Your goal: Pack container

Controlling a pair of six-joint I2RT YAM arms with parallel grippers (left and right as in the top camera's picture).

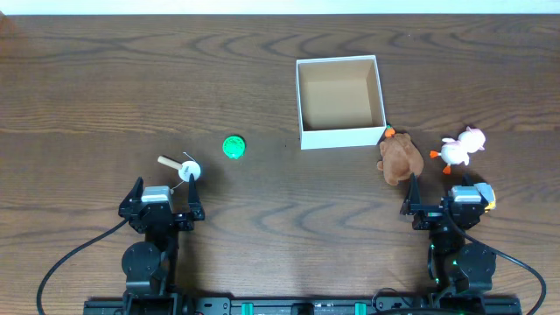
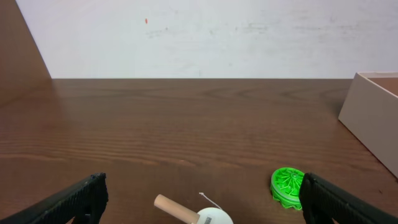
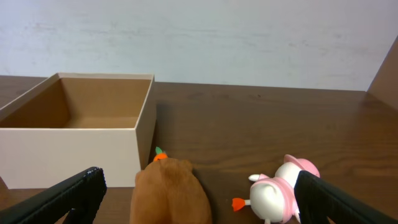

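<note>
The square box [image 1: 343,137] sits open side up, right of centre on the tabletop [image 1: 105,79], no side longer. The left tool [image 1: 164,194] and right tool [image 1: 444,197] gape, empty. The left wrist view catches just one wall.

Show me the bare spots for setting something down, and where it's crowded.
Bare wood: the far-left stretch, and the strip between the green ridged disc and the square white cardboard box, itself empty inside. Crowded: by the box's near right corner, with the brown plush animal and white-and-pink duck.

container [image 1: 340,136] | white walls, tan inside | lidless, upright | table's far-right
</note>
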